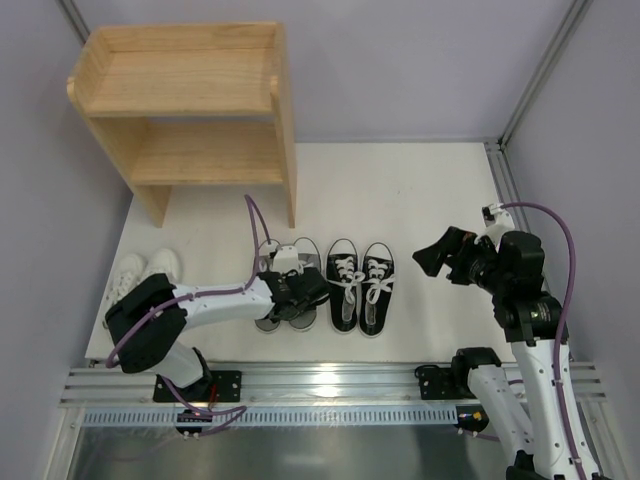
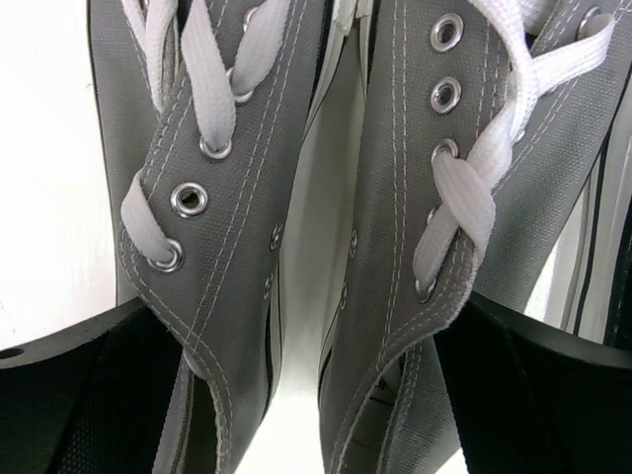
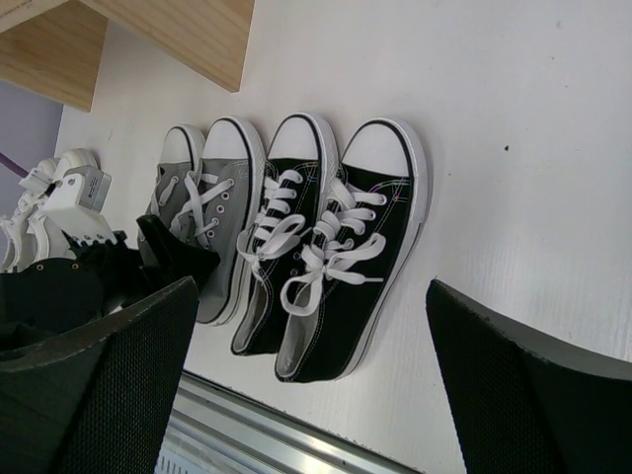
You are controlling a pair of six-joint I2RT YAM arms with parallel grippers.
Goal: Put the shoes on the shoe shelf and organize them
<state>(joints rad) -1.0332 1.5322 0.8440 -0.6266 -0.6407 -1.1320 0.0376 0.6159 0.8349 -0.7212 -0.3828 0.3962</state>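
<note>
Middles of grey shoes (image 3: 222, 212) hide under the left tool (image 1: 298, 292), spread apart like the right tool (image 1: 440, 258).

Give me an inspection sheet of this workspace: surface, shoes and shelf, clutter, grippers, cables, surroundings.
Surface: white table, no spills seen.
Job's things: shoe shelf at far left, both tiers empty; grey pair and black pair side by side near the front; white pair at the left edge.
Clutter: nothing seen.
Grippers: left gripper lowered over the grey pair, fingers open astride its collars; right gripper open, raised right of the black pair.
Cables: left purple cable loops above the wrist; right purple cable follows the arm.
Surroundings: pale walls; metal rail along the near edge.
</note>
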